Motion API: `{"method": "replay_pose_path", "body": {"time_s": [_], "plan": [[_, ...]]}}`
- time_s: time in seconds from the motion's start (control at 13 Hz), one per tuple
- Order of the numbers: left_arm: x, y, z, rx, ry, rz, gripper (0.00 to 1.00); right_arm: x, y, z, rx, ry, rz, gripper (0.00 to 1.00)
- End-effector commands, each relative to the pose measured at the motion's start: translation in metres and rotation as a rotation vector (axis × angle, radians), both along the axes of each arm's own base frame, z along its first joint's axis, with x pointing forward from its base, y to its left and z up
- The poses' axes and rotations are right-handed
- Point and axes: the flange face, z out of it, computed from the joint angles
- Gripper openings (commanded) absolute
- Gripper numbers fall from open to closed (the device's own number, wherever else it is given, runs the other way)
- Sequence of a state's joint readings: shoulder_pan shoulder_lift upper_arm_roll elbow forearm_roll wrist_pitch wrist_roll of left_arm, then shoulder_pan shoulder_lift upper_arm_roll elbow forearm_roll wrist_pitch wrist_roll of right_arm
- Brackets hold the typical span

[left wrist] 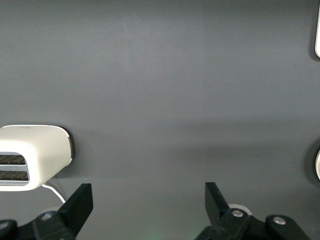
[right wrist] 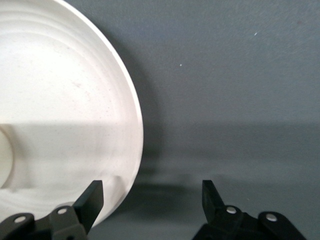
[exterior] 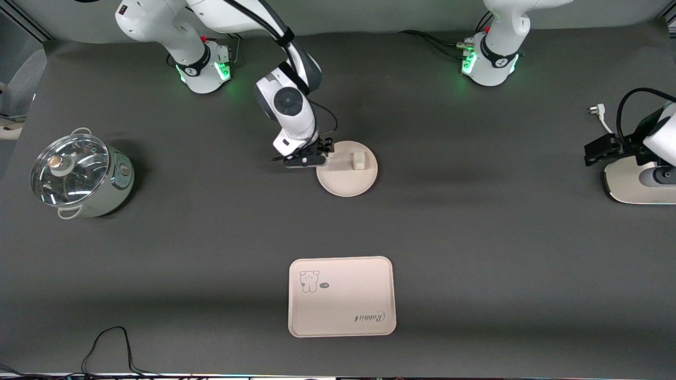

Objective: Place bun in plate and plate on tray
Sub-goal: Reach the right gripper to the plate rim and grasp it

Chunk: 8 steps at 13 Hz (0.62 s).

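The round cream plate [exterior: 343, 182] lies on the dark table mat, at the middle. The small cream-white bun [exterior: 359, 160] sits in it, near the rim toward the left arm's end. My right gripper [exterior: 316, 157] is open and low at the plate's rim toward the right arm's end. In the right wrist view the gripper [right wrist: 150, 196] straddles the rim of the plate [right wrist: 60, 110], one finger over the plate and one over the mat. The tray [exterior: 343, 311] with the "Rabbit" lettering lies nearer the front camera and holds nothing. My left gripper [exterior: 599, 150] waits open over the toaster.
A lidded cream-white electric pot [exterior: 79, 177] stands at the right arm's end of the table. The white toaster [exterior: 639, 182] stands at the left arm's end, with its plug cord [exterior: 599, 113]; it also shows in the left wrist view [left wrist: 35, 155]. A black cable [exterior: 111, 343] lies at the front edge.
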<state>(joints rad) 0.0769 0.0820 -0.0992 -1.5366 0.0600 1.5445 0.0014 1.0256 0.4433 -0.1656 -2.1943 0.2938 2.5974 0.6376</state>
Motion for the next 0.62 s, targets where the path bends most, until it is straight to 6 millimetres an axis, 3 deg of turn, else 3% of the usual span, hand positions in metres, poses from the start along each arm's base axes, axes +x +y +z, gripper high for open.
{"method": "replay_pose_path", "body": {"time_s": [0.0,0.08,0.15,0.23,0.38,0.54], "plan": [[0.002,-0.003,0.003,-0.013,-0.021,-0.013,1.00,0.000,0.005,-0.006,0.010,-0.022,-0.040,0.69],[0.001,-0.005,-0.002,-0.015,-0.012,-0.016,1.00,0.001,0.006,-0.006,0.015,-0.029,-0.048,0.54],[0.002,-0.008,-0.006,-0.014,-0.012,-0.020,1.00,0.003,0.006,-0.006,0.017,-0.032,-0.050,0.32],[0.005,-0.009,-0.012,-0.011,-0.024,-0.025,1.00,0.005,0.008,-0.004,0.022,-0.035,-0.055,0.04],[0.006,-0.003,-0.023,-0.015,-0.020,-0.015,1.00,0.008,0.012,0.001,0.036,-0.039,-0.075,0.00],[0.007,0.001,-0.021,-0.014,-0.032,-0.009,1.00,0.014,0.014,0.008,0.048,-0.041,-0.107,0.00]]}}
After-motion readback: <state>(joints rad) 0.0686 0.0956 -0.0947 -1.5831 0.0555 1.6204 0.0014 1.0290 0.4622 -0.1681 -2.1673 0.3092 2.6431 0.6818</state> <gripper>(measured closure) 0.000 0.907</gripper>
